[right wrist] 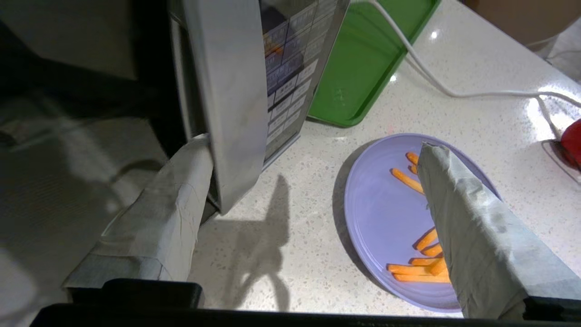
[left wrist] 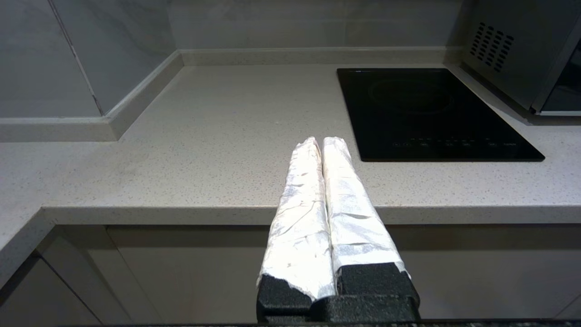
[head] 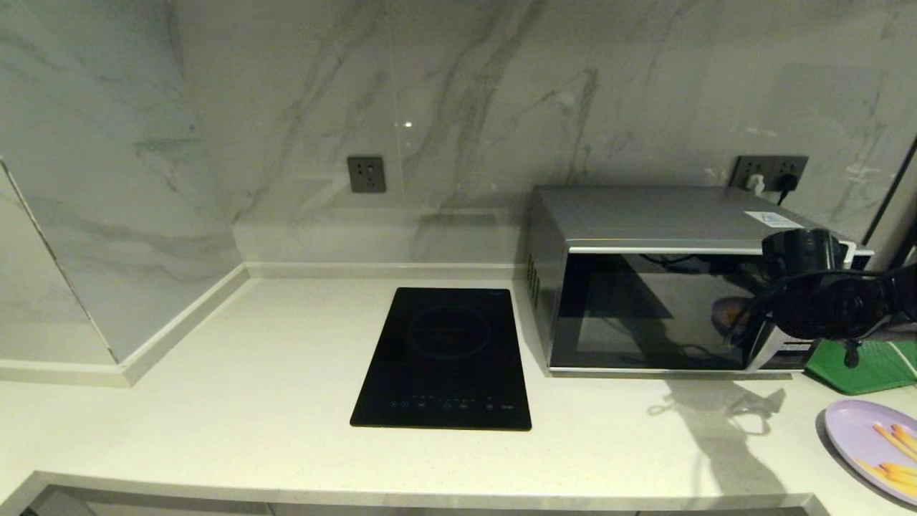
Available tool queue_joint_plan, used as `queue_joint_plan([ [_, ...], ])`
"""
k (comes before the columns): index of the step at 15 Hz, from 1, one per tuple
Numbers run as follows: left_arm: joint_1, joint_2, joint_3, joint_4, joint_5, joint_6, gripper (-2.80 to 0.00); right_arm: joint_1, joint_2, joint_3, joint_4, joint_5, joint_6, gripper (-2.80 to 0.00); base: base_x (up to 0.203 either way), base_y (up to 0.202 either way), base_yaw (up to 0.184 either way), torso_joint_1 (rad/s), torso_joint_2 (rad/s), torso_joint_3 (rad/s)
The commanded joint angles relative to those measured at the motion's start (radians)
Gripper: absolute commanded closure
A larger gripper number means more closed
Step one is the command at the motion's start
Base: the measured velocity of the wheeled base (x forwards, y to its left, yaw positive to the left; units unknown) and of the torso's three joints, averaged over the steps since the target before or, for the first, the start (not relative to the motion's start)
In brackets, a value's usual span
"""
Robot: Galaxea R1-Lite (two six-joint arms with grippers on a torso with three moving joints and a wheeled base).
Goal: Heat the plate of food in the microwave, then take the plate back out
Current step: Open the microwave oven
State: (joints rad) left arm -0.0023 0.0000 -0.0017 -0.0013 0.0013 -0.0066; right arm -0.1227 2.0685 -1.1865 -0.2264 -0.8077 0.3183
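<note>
Microwave (head: 655,287): far right of desk (head: 215,401), door shut. Right tool (right wrist: 313,181): spread wide, one finger behind the door handle (right wrist: 231,104), holding nothing. Plate of food (head: 870,444): on desk near its front edge, right of microwave. Green tray (head: 867,365): beside microwave. Hob (head: 444,358): centre. Left tool (left wrist: 323,150): fingers pressed together, off the desk's front edge.

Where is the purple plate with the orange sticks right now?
The plate of food sits on the counter at the far right of the head view, in front of the green tray and just right of the microwave.
</note>
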Motion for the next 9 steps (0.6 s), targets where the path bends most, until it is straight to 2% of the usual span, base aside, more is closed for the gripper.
queue_joint_plan([
  [1, 0.0, 0.0, 0.0, 0.0, 0.0, -0.001, 0.0, 0.018, -0.07, 0.021, -0.005, -0.004, 0.003, -2.8, 0.0, 0.0, 0.0, 0.0, 0.0, 0.0],
  [6, 0.0, -0.001, 0.0, 0.0, 0.0, 0.0, 0.0, 0.017, -0.106, 0.083, -0.005, 0.002, 0.006, -2.8, 0.0, 0.0, 0.0, 0.0, 0.0, 0.0],
  [9, 0.001, 0.0, 0.0, 0.0, 0.0, 0.0, 0.0, 0.059, -0.089, 0.078, -0.005, 0.064, -0.01, -2.8, 0.0, 0.0, 0.0, 0.0, 0.0, 0.0],
])
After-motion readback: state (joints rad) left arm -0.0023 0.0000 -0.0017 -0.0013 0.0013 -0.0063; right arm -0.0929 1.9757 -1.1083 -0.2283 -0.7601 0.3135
